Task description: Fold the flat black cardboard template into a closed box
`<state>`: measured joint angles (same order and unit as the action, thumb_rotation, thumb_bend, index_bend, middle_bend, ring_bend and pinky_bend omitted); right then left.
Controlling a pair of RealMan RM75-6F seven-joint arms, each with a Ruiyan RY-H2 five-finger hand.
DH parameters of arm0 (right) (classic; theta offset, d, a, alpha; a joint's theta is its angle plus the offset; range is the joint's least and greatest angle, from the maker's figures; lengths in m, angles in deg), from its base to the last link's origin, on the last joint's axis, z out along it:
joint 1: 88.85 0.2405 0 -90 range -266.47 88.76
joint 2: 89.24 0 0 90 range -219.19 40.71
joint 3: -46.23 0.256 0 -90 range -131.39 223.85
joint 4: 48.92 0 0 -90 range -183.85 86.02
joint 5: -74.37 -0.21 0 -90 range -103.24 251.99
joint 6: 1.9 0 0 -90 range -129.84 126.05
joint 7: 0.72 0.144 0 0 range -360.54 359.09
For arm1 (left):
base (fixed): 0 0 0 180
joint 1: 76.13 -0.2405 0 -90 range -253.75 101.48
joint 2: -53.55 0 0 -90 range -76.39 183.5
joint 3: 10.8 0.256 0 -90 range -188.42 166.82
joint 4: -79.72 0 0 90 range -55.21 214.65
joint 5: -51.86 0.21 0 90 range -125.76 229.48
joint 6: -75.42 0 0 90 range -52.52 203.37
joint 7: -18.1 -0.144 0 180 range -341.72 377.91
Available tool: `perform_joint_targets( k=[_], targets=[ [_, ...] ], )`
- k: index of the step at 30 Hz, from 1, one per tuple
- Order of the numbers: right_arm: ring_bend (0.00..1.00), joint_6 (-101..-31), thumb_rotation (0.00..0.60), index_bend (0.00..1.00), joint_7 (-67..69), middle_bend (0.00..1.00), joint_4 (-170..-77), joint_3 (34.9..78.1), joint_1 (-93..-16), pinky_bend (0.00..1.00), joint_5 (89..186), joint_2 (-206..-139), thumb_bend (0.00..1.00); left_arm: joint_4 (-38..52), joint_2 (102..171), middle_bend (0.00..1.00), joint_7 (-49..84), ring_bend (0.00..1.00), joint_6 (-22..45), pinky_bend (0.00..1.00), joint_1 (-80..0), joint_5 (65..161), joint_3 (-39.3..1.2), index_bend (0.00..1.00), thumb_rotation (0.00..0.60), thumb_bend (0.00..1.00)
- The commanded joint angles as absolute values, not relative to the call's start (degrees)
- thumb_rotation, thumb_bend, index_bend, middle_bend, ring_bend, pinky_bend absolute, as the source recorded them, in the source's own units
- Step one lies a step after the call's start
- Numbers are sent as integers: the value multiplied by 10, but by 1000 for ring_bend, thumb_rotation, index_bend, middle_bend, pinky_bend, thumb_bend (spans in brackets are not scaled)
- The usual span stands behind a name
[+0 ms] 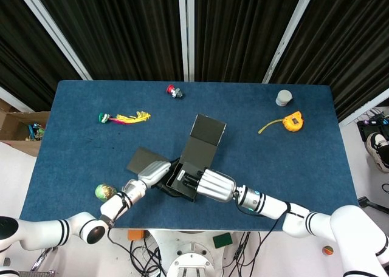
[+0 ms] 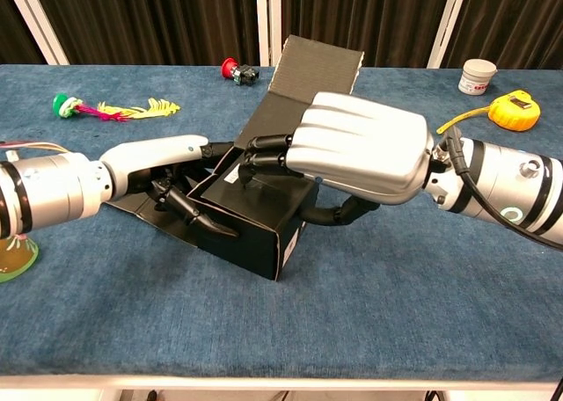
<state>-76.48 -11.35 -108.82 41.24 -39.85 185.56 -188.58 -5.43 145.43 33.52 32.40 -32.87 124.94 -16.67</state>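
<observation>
The black cardboard box [image 1: 182, 181] stands partly folded near the table's front middle, its long lid flap [image 1: 204, 138] raised toward the back. In the chest view the box body [image 2: 260, 236] is covered on top and the lid flap [image 2: 314, 74] leans away. My right hand [image 1: 213, 184] grips the box from the right: its fingers [image 2: 264, 146] rest on the box's top and the thumb lies along the right wall. My left hand [image 2: 163, 165] reaches in from the left, fingers stretched against the box's left side and the flat side flap [image 1: 141, 160].
At the back lie a red button piece [image 1: 175, 92], a green, pink and yellow feather toy [image 1: 124, 117], a grey jar [image 1: 284, 98] and a yellow tape measure [image 1: 293, 121]. A green-gold ball [image 1: 104, 192] sits by my left forearm near the front edge.
</observation>
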Motion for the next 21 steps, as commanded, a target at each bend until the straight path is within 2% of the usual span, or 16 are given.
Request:
perform_joint_targets(
  k=[1, 21],
  targets=[
    [700, -762, 600, 340, -114, 339, -1089, 414, -398, 1000, 1855, -1886, 327, -56, 1456, 184, 334, 479, 322, 882, -329, 1250, -168, 75, 478, 0],
    [703, -762, 600, 344, -119, 347, -1099, 409, -406, 1000, 1859, -1882, 327, -55, 1458, 134, 327, 479, 324, 879, -328, 1248, -170, 27, 461, 0]
  ],
)
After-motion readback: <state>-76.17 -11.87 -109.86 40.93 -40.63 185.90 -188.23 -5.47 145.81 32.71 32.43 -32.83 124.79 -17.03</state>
